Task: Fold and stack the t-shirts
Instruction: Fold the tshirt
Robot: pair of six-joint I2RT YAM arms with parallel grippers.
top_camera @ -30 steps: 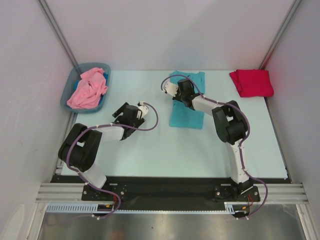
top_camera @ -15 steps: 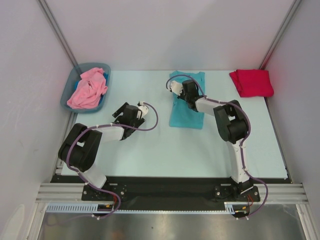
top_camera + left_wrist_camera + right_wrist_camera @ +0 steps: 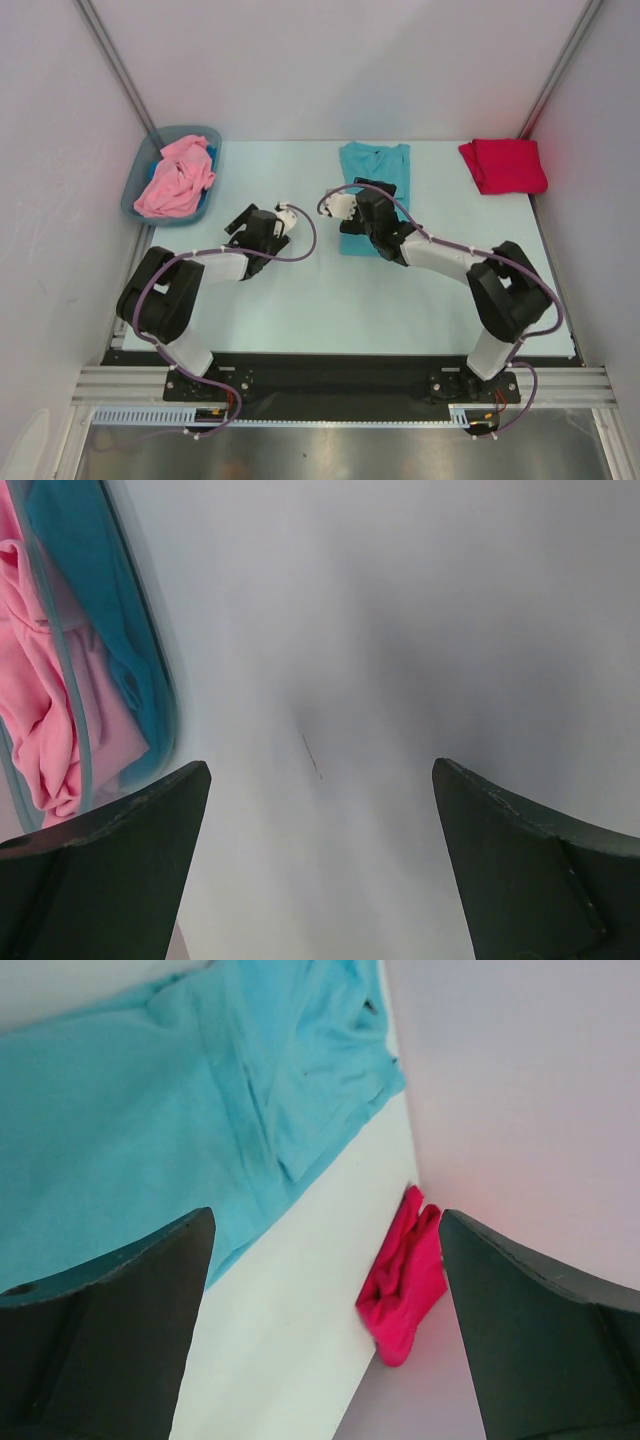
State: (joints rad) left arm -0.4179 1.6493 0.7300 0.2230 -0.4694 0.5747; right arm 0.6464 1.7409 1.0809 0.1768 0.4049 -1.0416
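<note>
Right claw [image 3: 325,1222] is spread wide and empty over the near end of the teal t-shirt [image 3: 380,165], whose long axis runs 12 to 6. Left claw [image 3: 320,770], also wide, sits farther off at its 9.

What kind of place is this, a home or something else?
Probably a robot test cell, not a home: plain white panel walls enclose a pale blue table, and black-and-white robot arms, left and right, are mounted on a metal frame.

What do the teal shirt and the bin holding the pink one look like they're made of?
The teal t-shirt looks like soft, matte knit cloth, probably cotton: it lies limp and flat, with stitched seams and small creases. The bin looks like moulded plastic, grey-blue, judging by its smooth rigid rim and rounded corners.
</note>
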